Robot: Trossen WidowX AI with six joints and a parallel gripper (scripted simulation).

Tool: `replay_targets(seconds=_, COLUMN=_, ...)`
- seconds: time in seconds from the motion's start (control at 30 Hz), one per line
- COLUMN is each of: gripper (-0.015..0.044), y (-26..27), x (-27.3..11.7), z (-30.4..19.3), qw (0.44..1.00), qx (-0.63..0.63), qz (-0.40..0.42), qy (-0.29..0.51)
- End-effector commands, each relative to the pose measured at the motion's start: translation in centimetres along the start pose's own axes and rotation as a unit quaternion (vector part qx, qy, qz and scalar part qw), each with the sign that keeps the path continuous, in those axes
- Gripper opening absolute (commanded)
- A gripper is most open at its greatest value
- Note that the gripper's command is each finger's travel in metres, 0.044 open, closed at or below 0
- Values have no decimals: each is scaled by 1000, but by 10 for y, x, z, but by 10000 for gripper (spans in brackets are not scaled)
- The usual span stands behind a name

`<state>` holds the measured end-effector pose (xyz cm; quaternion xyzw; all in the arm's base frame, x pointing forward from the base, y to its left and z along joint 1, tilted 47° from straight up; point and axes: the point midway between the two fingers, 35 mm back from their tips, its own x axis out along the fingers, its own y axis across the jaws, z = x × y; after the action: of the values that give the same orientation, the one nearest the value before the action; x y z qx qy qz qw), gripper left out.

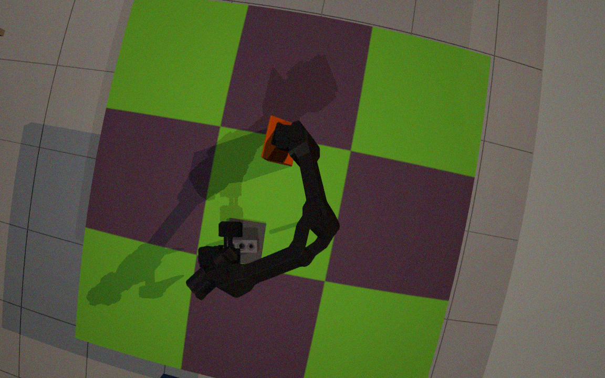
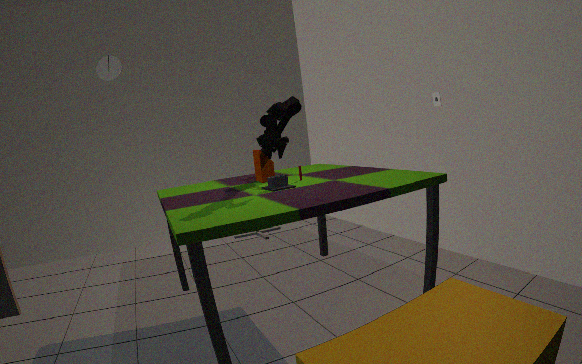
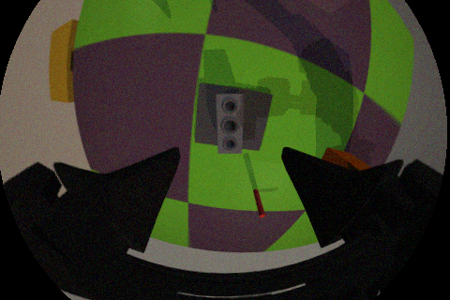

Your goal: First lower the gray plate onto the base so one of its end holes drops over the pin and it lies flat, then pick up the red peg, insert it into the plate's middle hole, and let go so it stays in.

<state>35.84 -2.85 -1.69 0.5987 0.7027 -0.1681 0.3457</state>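
Jaws released, wide open w/ nothing between them, up above the gray plate [image 1: 246, 250] [image 2: 278, 182] [image 3: 230, 115], which sits on the base [image 1: 260, 234] [image 2: 286, 186] [image 3: 258, 122], holes up; can't tell if the pin's in an end hole. Red peg [image 2: 299, 173] [image 3: 259, 202] is upright on the checkered surface [image 1: 389, 94] [image 2: 329, 199] [image 3: 141, 80], apart from the base, so mid. hole isn't filled yet.
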Motion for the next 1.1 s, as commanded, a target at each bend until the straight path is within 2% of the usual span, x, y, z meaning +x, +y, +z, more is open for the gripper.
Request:
replay_targets(seconds=0.0, gripper=440, y=-1, x=1, z=-5, qw=1000, qx=-4, qz=-5, qy=2)
replay_targets(seconds=0.33, gripper=440, y=-16, x=-5, z=-99, qw=999, qx=-36, qz=-3, qy=11)
replay_targets(seconds=0.67, gripper=440, y=-76, x=-3, z=-197, qw=991, qx=-131, qz=-7, qy=7)
replay_targets(seconds=0.83, gripper=440, y=-81, x=0, z=-202, qw=991, qx=-137, qz=-7, qy=7)
replay_targets(seconds=0.97, gripper=440, y=-81, x=31, z=-203, qw=991, qx=-137, qz=-6, qy=7)
replay_targets(seconds=1.07, gripper=440, y=-81, x=34, z=-203, qw=991, qx=-137, qz=-6, qy=7)
